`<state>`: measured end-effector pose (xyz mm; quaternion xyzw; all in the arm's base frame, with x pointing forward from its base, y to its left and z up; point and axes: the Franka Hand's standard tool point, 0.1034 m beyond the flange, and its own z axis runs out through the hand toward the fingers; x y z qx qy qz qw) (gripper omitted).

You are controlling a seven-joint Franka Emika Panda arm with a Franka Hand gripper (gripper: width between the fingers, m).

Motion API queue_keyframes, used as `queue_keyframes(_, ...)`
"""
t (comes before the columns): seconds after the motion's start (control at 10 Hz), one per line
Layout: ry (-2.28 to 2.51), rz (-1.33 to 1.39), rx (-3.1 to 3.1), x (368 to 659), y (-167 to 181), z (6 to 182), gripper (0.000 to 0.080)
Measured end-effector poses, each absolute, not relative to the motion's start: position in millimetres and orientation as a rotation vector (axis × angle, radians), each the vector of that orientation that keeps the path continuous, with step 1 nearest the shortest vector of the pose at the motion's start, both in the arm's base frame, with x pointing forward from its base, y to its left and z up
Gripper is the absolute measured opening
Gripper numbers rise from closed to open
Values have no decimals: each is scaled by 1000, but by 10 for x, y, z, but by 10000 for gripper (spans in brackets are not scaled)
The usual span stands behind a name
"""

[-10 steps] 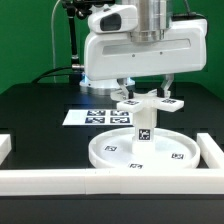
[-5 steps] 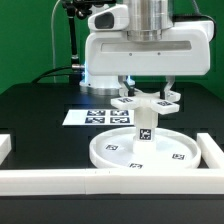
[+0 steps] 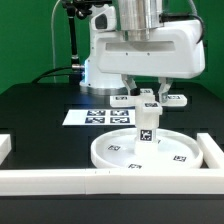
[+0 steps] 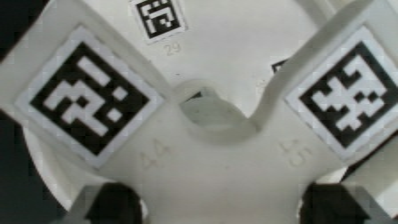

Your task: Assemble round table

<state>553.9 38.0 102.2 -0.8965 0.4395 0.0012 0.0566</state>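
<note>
- The round disc [image 3: 140,149] lies flat on the black counter [image 3: 40,105], toward the exterior view's right, close behind the white front border rail [image 3: 100,179].
- The short cylindrical leg [image 3: 146,126] stands upright on the middle of the disc, its tagged side facing the camera.
- The four-lobed cross base [image 3: 149,98] sits level at the top of the leg; one lobe reaches to the exterior view's left, another to the exterior view's right.
- In the wrist view the cross base [image 4: 199,110] fills the picture: two lobes with large square tags meet at a rounded notch.
- The fingers [image 3: 165,91] come down from the white arm onto the cross base, one on each side of its centre; they appear to pinch it, though the contact itself is partly hidden.
- In the wrist view the dark fingertips [image 4: 111,204] show at the edge of the cross base.
- The marker board [image 3: 98,116] lies flat on the counter behind the disc, to the exterior view's left of the leg.
- A second rail [image 3: 211,153] runs along the exterior view's right of the disc.
</note>
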Motion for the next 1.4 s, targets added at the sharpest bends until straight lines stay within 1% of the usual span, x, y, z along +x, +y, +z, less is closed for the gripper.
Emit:
queue_keyframes(0.2,1614,8,-2541,5550,376,1024,442)
queue_keyframes(0.7,1928,28,-2300,5562,378,1027,442)
queue_keyframes(1.0,2253,29,-1892,5598,377,1027,442)
queue_keyframes(1.3,2307,28,-1822,5602,379,1024,442)
queue_keyframes(1.4,2284,32,-1853,5595,381,1033,551)
